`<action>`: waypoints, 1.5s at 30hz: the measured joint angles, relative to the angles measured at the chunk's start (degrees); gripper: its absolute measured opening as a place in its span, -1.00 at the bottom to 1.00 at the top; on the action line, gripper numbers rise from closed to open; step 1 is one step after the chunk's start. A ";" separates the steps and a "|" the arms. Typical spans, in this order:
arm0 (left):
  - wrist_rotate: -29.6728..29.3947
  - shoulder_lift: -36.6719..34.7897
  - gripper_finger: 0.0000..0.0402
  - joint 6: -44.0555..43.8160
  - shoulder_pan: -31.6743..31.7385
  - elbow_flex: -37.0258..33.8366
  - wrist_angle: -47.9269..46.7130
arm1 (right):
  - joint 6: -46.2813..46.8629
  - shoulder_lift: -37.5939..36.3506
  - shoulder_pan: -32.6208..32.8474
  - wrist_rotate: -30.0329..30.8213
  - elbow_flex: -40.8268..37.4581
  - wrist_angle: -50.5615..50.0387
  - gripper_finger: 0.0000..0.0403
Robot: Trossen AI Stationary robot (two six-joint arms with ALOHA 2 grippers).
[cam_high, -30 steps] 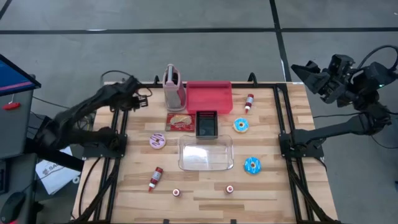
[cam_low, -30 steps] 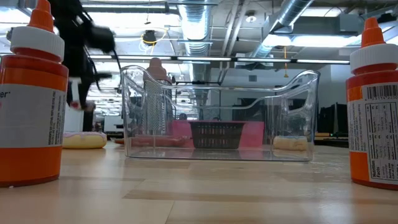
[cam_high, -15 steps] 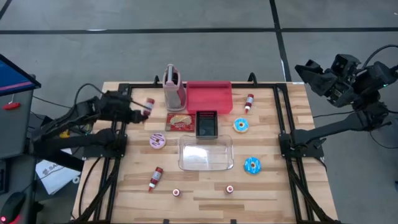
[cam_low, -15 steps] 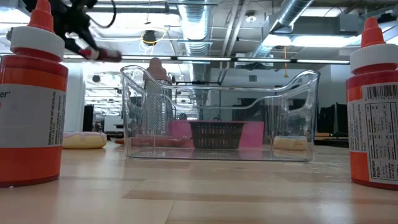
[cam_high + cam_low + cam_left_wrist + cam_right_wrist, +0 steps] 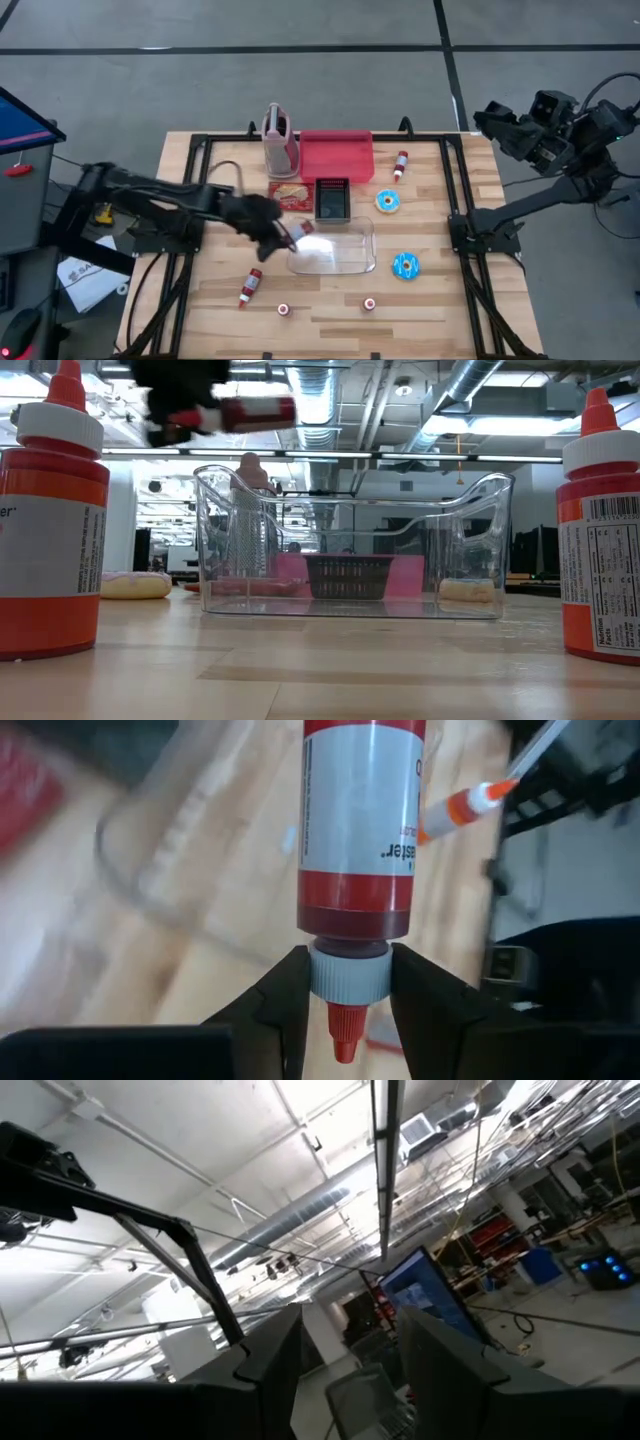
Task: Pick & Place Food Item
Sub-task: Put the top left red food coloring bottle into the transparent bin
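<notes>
The left hand point(image 5: 283, 236) grips a red sauce bottle point(image 5: 362, 820) by its white cap, carried in the air at the 9 o'clock edge of the clear plastic bin point(image 5: 340, 250) near the desk point(image 5: 430, 300) centre. The right hand point(image 5: 490, 112) is raised off the desk at 2 o'clock, fingers parted.

We see a pink tray point(image 5: 336, 156) at the table's point(image 5: 430, 305) far edge; a grater point(image 5: 281, 140) beside it; a black basket point(image 5: 332, 199) nearer; blue donuts point(image 5: 406, 266) right; a monitor point(image 5: 425, 1302) in the room.
</notes>
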 joint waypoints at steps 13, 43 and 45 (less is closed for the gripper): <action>-4.47 21.75 -0.45 18.31 4.01 19.12 -8.98 | -0.94 2.16 5.38 0.24 -0.02 1.47 -0.21; -3.41 27.79 -0.43 35.90 5.99 19.77 -13.68 | -5.62 4.74 8.98 0.08 -0.02 4.05 -0.21; -3.41 27.79 -0.43 36.07 6.26 19.77 -13.49 | -5.62 4.76 8.98 0.10 -0.02 4.05 -0.21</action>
